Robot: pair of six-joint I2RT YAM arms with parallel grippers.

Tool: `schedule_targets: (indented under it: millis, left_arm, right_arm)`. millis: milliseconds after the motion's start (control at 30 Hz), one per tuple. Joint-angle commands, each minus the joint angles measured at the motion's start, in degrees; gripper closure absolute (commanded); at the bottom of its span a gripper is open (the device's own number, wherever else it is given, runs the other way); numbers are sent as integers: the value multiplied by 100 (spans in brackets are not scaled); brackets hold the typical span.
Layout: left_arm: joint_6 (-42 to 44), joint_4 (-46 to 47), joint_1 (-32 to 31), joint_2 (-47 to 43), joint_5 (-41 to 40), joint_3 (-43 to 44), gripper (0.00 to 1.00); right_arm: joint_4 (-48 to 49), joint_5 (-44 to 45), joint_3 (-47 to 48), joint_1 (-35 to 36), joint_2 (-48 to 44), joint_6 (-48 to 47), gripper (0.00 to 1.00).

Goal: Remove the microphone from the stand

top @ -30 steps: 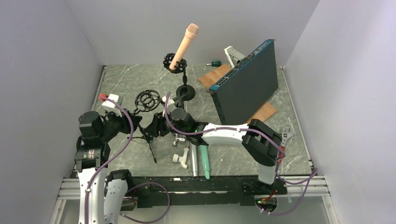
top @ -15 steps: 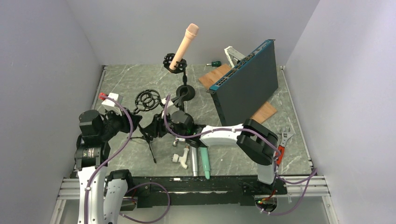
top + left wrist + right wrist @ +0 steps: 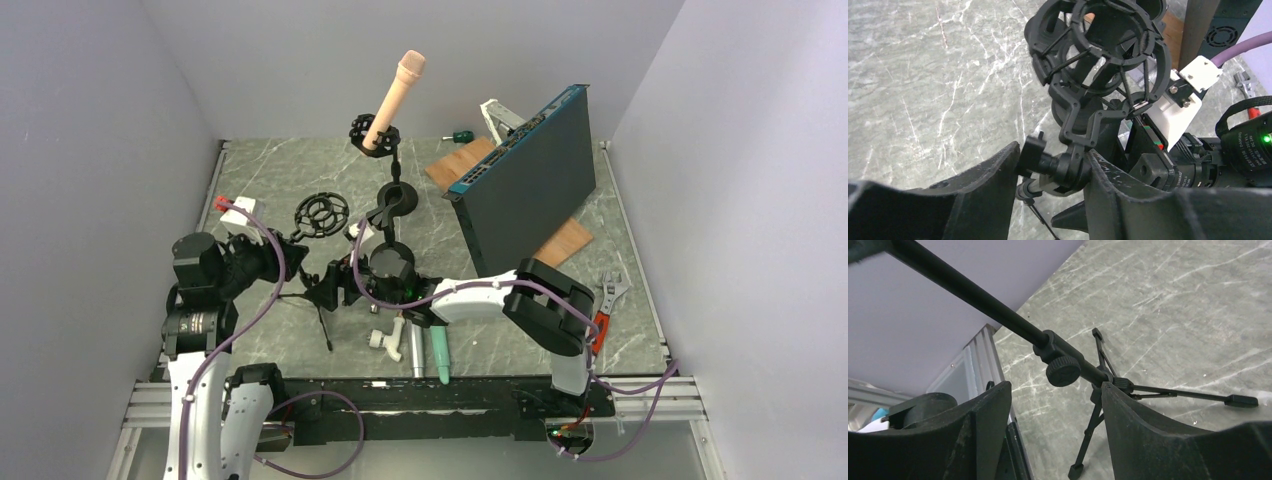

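A black tripod stand carries an empty black shock mount, which also shows in the left wrist view. My left gripper is shut on the mount's swivel joint, one finger on each side. My right gripper is open around the stand's pole, with the clamp knob between its fingers. A beige microphone sits tilted in a second stand at the back. A teal microphone lies on the table by the front edge.
A silver rod and a white fitting lie beside the teal microphone. A dark rack unit leans on a wooden board at the right. A wrench lies at the far right. A white block is at the left.
My right gripper has stayed in about the same place along the stand's pole. The left gripper keeps its hold on the mount's joint, which has barely moved.
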Motion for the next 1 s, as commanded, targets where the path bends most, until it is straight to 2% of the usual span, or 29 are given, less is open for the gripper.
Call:
schedule_targets:
  millis: [0,67,133,167,233,433,667,733,833,867,967]
  left_arm:
    - [-159,-2,9,-105,-54,-65,44]
    - [-185,18,9,-161,-83,-25,40]
    - [-206,26,8,-191,-69,42,24]
    - [-204,14,9,-195,-59,82,19]
    - [-185,-51,8,-188,-78,190,18]
    - [-247,48,8,-283,-208,214,24]
    - [-268,242,9,-316,-171,-69,35]
    - [-238,274,5,-337,-196,-137,37]
    - [-248,367,8,-349,-196,-244,42]
    - [-269,408,8,-332,-160,-271,44]
    - [-301,477,9,-244,-35,-268,55]
  right_arm:
    - [720,-32,-44,-9,-126,-28,32]
    - [817,-39,-40,-13,-77,16,33]
    - [901,-77,9,-10,-21,53,36]
    - [935,-105,28,-10,14,77,38]
    - [961,-130,86,-16,75,122,41]
    - [1146,-91,26,-67,184,257,51]
    - [1287,-112,-11,-90,309,179,64]
    - [1224,-87,20,-88,332,57,73]
    - [987,57,93,-75,357,-290,96]
    - [990,119,41,-65,348,-420,100]
    - [1138,251,-148,6,356,-1097,100]
